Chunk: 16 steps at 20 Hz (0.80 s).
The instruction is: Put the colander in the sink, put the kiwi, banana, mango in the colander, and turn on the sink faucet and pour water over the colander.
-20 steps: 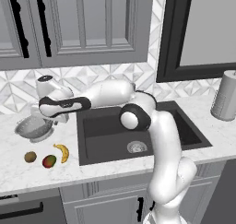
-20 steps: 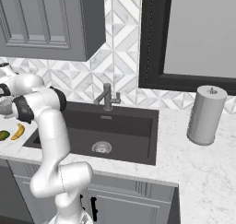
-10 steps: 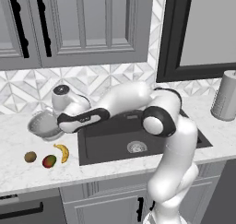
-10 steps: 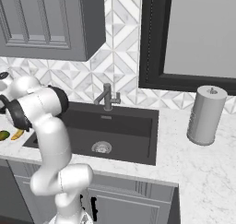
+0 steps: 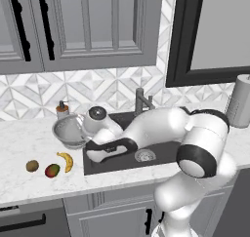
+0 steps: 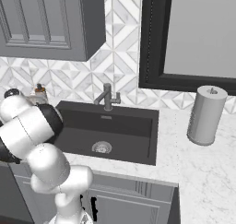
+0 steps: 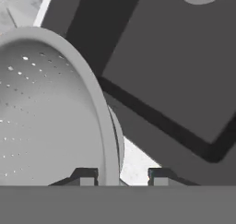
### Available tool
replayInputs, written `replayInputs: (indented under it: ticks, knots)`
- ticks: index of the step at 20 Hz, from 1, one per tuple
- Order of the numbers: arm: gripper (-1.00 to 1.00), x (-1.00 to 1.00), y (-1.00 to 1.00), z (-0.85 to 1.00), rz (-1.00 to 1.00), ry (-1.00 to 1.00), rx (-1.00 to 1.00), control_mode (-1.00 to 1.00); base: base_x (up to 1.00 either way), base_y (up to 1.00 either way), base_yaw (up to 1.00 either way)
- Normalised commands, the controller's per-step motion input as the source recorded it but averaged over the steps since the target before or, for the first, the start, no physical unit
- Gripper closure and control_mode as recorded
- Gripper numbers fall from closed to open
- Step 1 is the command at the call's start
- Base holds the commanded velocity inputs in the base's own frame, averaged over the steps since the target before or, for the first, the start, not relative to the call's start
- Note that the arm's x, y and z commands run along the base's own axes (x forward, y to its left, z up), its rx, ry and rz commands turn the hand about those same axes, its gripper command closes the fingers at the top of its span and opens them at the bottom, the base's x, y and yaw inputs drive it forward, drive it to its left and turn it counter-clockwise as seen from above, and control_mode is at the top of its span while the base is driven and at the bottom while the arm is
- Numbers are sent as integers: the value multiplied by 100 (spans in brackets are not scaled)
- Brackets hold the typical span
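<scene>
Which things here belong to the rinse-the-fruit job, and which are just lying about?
Part of the job:
colander, gripped at its rim by the hand
sink
tap
kiwi
mango
banana

Just lying about:
soap bottle
paper towel roll
wall cabinets
</scene>
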Motion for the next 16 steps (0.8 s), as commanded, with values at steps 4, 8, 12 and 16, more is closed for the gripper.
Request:
replayInputs:
  ticks: [4,8,12,16]
  knots:
    - [100,-12,-89,0,-41,18,20,-100,0,0,0]
    - [100,0,-86,0,-45,17,13,-100,0,0,0]
    - [100,9,-99,0,-52,17,6,-100,0,0,0]
    - [100,19,-84,0,-53,19,0,-100,0,0,0]
